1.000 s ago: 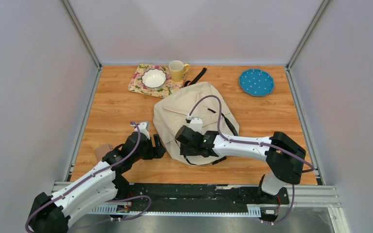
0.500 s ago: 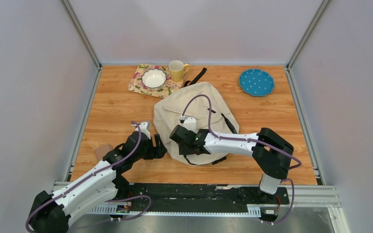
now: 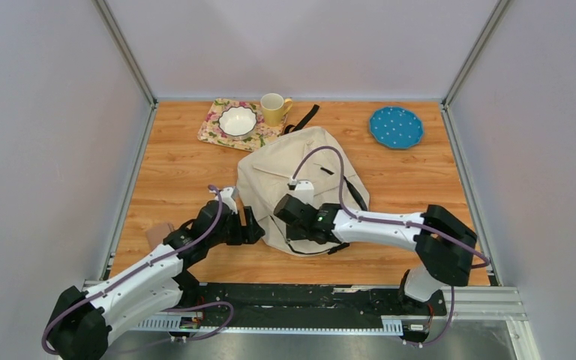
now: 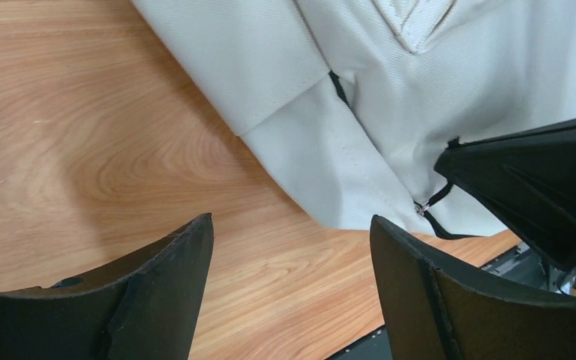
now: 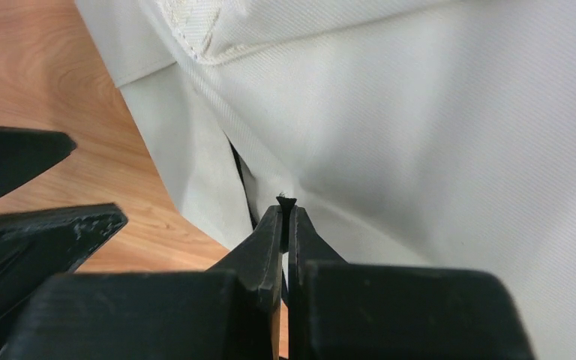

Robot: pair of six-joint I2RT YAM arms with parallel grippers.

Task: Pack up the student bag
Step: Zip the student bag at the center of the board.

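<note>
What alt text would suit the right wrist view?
The right gripper, shut, pinches a small black zipper pull on the cream bag, which fills most of the view. The table and the open left gripper show at left.

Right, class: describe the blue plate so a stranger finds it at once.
On the wooden table, look past the cream backpack to the far right corner. The plate lies there alone. It is the only blue thing, dotted white, unlike the yellow mug and white bowl.
</note>
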